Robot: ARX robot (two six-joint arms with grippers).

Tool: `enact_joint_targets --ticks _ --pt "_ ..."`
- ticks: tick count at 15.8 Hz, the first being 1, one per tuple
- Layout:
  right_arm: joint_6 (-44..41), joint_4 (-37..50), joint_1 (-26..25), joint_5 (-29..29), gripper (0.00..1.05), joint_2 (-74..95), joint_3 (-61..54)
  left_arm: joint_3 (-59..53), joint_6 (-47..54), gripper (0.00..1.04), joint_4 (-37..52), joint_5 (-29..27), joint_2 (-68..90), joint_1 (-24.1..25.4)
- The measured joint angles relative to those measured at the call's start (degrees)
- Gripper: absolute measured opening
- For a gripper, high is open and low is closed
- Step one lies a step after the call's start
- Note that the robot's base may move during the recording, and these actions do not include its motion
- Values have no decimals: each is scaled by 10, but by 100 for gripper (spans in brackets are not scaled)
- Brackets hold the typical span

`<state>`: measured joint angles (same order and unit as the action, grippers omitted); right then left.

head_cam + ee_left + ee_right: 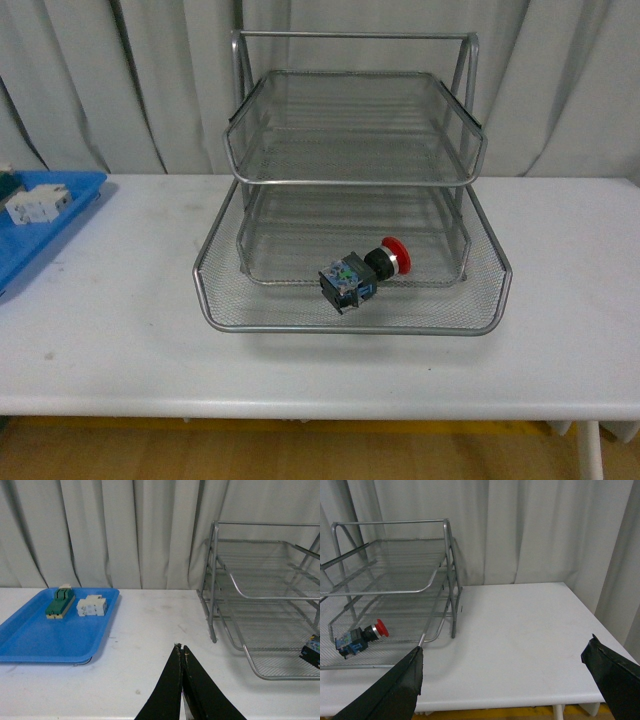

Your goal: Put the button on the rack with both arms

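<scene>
1. The button [365, 272] lies on its side in the bottom tier of the rack [350, 329], near the front rim, with its red cap toward the rack's right side.
2. The left gripper [181, 650] hangs left of the rack, jaws pressed together, empty.
3. The right gripper [505, 652] hangs right of the rack, jaws spread wide, empty.
4. A blue tray [55, 235] sits well left of the rack, holding a white block [38, 204].

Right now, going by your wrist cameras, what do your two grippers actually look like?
The left gripper has two flat, matte black fingers that narrow to thin tips. The right gripper is the same plain black, broad, with slightly ragged edges. No cables or markings show, and the front view shows neither arm.
</scene>
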<state>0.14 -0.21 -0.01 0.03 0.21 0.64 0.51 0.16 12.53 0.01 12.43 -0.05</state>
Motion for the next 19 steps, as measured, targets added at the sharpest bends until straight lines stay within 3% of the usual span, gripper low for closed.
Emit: enact_joint_targets --ticks 3,4,7,8,10,11,14,15,19 --pt "0 0 0 0 98 0 0 0 0 2 -30 0 -29 0" --pt "0 0 0 0 98 0 0 0 0 2 -105 0 -75 0" --pt "0 0 0 0 98 0 0 0 0 2 -130 -1 -119 0" --pt "0 0 0 0 98 0 0 0 -1 7 -125 0 -119 0" --pt "-16 -46 10 23 98 19 14 0 -1 30 -128 0 -119 0" --pt "-24 -27 22 32 98 104 28 0 -1 42 -128 0 -119 0" --pt "26 102 93 27 98 419 93 0 -1 92 -127 0 -119 0" --pt "40 117 106 27 94 468 103 0 0 99 -128 0 -119 0" --pt "116 195 162 12 58 709 169 0 -1 98 -128 0 -119 0"
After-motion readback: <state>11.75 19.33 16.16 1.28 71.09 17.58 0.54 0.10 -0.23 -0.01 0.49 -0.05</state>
